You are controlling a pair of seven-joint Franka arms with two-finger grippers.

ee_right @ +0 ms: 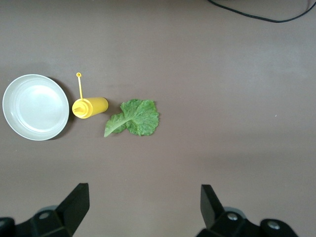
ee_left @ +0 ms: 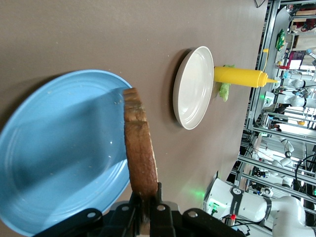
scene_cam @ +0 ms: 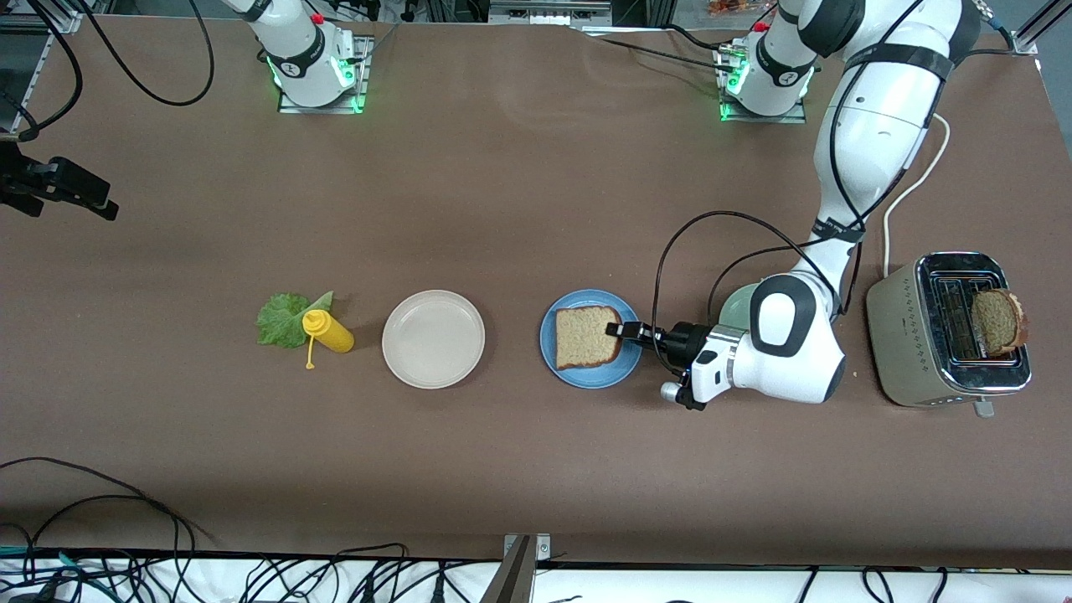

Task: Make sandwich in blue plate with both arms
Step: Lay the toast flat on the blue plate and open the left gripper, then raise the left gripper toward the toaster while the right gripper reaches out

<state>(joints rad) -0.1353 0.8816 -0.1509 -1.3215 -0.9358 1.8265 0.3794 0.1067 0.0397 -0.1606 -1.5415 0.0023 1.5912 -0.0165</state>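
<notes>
A round blue plate (scene_cam: 559, 362) (ee_left: 59, 148) lies on the brown table toward the left arm's end. My left gripper (scene_cam: 620, 329) (ee_left: 147, 190) is shut on the crust edge of a brown bread slice (scene_cam: 586, 337) (ee_left: 138, 143), which it holds flat over the plate. Whether the slice touches the plate I cannot tell. A second bread slice (scene_cam: 997, 321) stands in the toaster (scene_cam: 909, 335). The green lettuce leaf (scene_cam: 280, 318) (ee_right: 134, 117) lies on the table toward the right arm's end. My right gripper (ee_right: 143, 190) hangs open high over the table near the lettuce, holding nothing.
A beige plate (scene_cam: 433, 338) (ee_right: 35, 107) (ee_left: 192, 86) sits between the blue plate and a yellow squeeze bottle (scene_cam: 328, 331) (ee_right: 90, 107) (ee_left: 237, 76), which lies beside the lettuce. A pale green plate (scene_cam: 739, 306) shows partly under the left arm. A white cord (scene_cam: 913, 180) runs from the toaster.
</notes>
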